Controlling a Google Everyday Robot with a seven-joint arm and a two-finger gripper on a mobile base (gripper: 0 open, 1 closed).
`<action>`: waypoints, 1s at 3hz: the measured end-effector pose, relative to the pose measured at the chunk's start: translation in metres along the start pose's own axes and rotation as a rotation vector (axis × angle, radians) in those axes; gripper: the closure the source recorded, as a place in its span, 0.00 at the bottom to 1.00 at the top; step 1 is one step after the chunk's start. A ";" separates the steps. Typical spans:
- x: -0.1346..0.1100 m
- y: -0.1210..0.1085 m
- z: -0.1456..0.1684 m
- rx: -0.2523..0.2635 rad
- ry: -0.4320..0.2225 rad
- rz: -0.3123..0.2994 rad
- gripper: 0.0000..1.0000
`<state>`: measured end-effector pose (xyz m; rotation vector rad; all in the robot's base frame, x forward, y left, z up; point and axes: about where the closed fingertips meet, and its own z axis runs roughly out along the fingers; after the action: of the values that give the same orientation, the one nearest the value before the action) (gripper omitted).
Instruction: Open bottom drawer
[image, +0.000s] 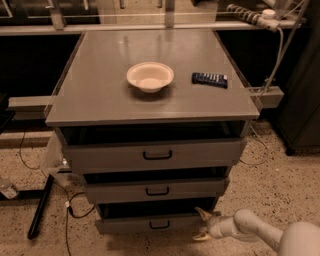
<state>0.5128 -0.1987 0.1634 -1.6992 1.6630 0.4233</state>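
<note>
Low beside a grey three-drawer cabinet (150, 155), my gripper (199, 224) points at the bottom drawer (125, 224).

Down near the speckled floor (280, 190), my white arm reaches in from the right, and my two fingers (203, 214) are spread apart, one above the other, holding nothing, just beside the drawer's right end. Its black loop handle (160, 225) sits at the centre, apart from me. On top rest a pale bowl (150, 76) and a dark wrapped snack bar.

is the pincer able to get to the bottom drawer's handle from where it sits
Probably yes: the pincer sits low, open, at the right end of the bottom drawer, and nothing lies between it and the handle.
</note>
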 end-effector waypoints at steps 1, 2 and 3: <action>-0.005 -0.002 -0.006 0.000 0.000 0.000 0.64; -0.011 -0.005 -0.012 0.000 0.000 0.000 0.88; -0.015 -0.006 -0.016 0.000 0.000 0.000 0.86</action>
<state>0.5134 -0.1990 0.1864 -1.6993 1.6629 0.4233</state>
